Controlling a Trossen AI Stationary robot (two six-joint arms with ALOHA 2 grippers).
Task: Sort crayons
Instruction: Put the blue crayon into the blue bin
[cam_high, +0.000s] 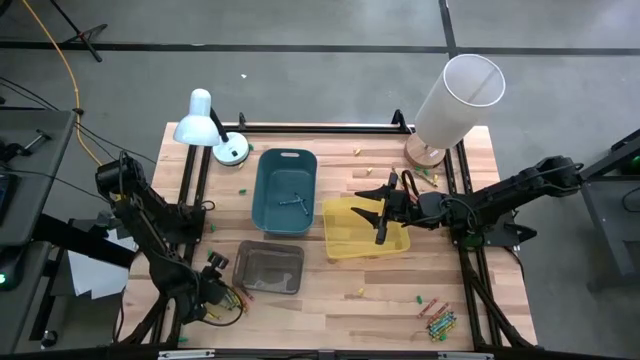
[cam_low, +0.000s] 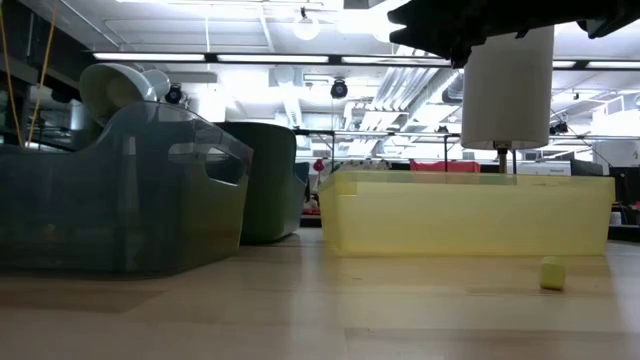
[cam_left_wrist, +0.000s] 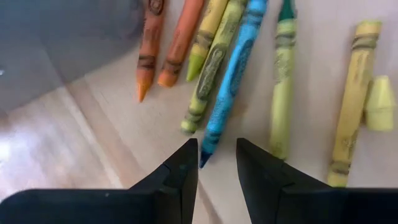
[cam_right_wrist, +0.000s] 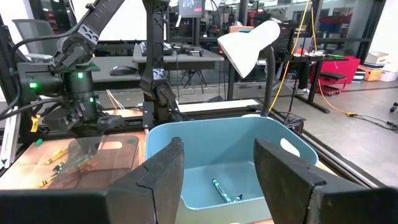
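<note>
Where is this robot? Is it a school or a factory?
Probably a robotics lab or workshop, not a school. You can see a concrete floor, long ceiling lights, and desks with equipment behind the wooden table.

Left tool (cam_left_wrist: 216, 163) hangs just above the wooden counter (cam_left_wrist: 74, 149), fingers (cam_left_wrist: 180, 171) parted by a narrow gap, nothing between them. Tip of the blue crayon (cam_left_wrist: 233, 74) sits right at that gap. Crayons lie roughly parallel on the wood: two orange (cam_left_wrist: 149, 46) (cam_left_wrist: 180, 40) nearest the smoky translucent bin wall (cam_left_wrist: 56, 43), then two yellow-green (cam_left_wrist: 208, 34) (cam_left_wrist: 214, 68), the blue, a green-tipped one (cam_left_wrist: 283, 81), a yellow (cam_left_wrist: 351, 99). A short pale yellow stub (cam_left_wrist: 379, 106) lies beside the yellow one.
</note>
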